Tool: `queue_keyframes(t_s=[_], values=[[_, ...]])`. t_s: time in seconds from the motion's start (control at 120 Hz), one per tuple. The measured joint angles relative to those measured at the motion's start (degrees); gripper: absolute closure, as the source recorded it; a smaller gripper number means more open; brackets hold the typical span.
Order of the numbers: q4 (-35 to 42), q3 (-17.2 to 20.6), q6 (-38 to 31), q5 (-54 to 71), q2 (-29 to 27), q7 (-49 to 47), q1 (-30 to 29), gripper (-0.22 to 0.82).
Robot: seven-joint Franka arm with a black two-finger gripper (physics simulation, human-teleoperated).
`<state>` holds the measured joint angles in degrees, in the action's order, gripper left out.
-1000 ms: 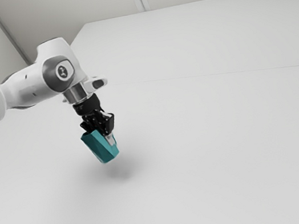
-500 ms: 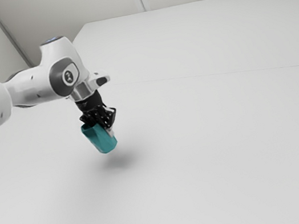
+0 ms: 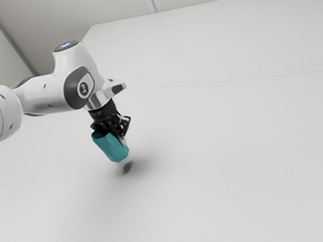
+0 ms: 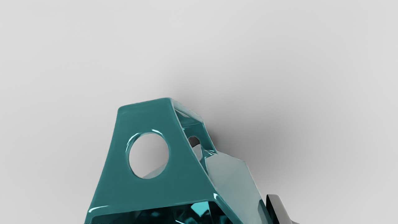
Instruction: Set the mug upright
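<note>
White table [image 3: 257, 167], plain, runs under everything. Arm [image 3: 47, 94] enters from nine o'clock in the exterior view, wrist bent down. Teal mug [image 3: 110, 146]: between eight and nine o'clock of that view's centre, off the table, tilted, upper end toward eleven, lower end toward five. Dark shadow [image 3: 127, 166] near its low end, roughly five o'clock from it. Black gripper [image 3: 117, 137] at the mug's upper end, about one o'clock of it; reads as closed on the mug, since the mug hangs clear of the table. Finger [image 4: 279, 207] lies along the outer wall; far-side contact not visible.

Handling, all judgement: looks light, rigid, glossy, so likely slippery; ceramic-like, could chip on a hard set-down. Flat facets should give the pads decent purchase; an off-centre hold near the upper end may let it swing or twist. Best hold: opposite flat walls near mid-body, or firmly on the wall as now. Pierced teal face [image 4: 143, 193] with the round hole looks handle-like; poor place to squeeze. Next: level the tilt, lower gently, base flat, then let go.
</note>
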<state>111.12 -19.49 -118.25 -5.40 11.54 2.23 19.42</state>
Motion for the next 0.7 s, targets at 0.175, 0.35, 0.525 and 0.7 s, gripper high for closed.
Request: queue_keyframes(t_s=[0.175,0.35,0.525,0.7], values=[[-0.08,0.00,-0.69,0.19,1.62,-0.98,0.26,0.78],[-0.12,0.00,-0.82,2.09,2.13,-1.68,0.28,0.78],[-0.34,0.00,-0.67,3.66,2.35,-2.17,0.62,0.78],[-0.51,0.00,-0.24,4.92,2.48,-2.47,0.79,0.78]])
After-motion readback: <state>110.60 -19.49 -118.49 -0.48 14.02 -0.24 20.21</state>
